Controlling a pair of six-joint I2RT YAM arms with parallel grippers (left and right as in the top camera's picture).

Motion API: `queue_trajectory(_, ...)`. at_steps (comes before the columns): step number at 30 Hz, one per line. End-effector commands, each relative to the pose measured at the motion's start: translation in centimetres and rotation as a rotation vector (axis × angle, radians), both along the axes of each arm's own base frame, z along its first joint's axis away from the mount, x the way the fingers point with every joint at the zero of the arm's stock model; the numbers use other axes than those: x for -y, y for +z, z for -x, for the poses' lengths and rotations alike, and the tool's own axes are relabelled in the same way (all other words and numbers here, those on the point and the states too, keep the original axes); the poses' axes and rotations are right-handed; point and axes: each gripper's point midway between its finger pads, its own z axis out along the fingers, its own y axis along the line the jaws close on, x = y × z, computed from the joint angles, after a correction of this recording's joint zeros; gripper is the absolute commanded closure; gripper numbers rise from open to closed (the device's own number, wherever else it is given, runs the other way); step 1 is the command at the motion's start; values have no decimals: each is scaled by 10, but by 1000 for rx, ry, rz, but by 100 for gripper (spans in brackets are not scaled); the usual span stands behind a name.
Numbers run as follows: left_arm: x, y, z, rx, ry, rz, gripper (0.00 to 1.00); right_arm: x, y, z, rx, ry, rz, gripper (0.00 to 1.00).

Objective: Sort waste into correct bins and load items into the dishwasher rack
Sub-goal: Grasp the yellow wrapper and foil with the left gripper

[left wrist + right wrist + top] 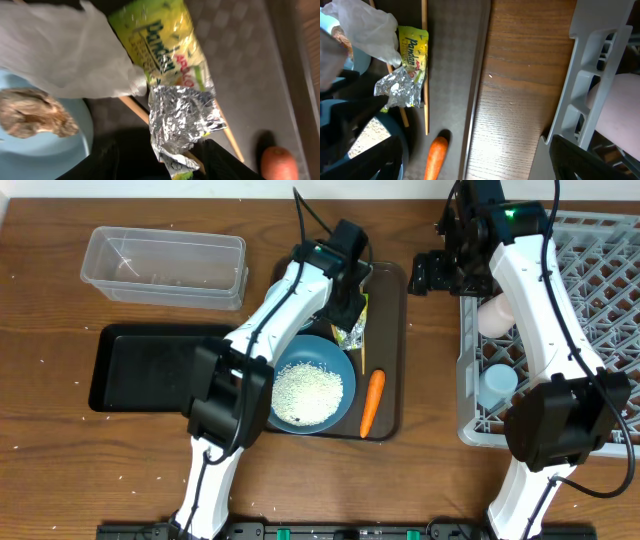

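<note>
The yellow-green and silver wrapper [353,330] lies on the brown serving tray [392,350], above the large blue bowl [310,385] that holds white rice. My left gripper [348,308] is open, and the wrapper's [175,95] silver end sits between its fingers [160,167]. The left wrist view also shows white tissue [65,55], the small light blue bowl [45,155] with a brown food lump [30,120], a chopstick [134,107] and the carrot [280,162]. My right gripper [428,275] is open and empty over bare wood [470,160] between the tray and the grey rack [590,290].
The clear tub [165,265] stands at the back left and the black tray [140,365] in front of it. The carrot [371,402] lies at the serving tray's front right. A pinkish-white cup [495,315] and a light blue cup [497,385] stand in the rack.
</note>
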Motion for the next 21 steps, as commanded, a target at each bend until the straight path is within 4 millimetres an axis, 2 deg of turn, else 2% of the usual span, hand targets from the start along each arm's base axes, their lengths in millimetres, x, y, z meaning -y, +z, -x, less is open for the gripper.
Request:
queue_trajectory(1,-3,-9,3,-23,20,-17,46,6,9,-2,24,-9,5,13)
queue_trajectory(5,-3,-12,7,-40,20,-26,46,9,9,-2,23,-14,6,13)
queue_trajectory(12,-4,-33,12,-89,22,-48,49,10,9,-2,23,-16,14,13)
queue_trajectory(17,-2,-38,16,-104,17,-57,67,12,9,-2,23,-19,25,13)
queue_trajectory(19,-1,-38,16,-102,16,-56,79,12,9,-2,23,-20,27,13)
queue_trajectory(20,-1,-38,16,-101,17,-56,90,13,9,-2,23,-20,28,13)
queue_trajectory(21,-1,-37,16,-101,17,-55,94,12,9,-2,24,-20,28,14)
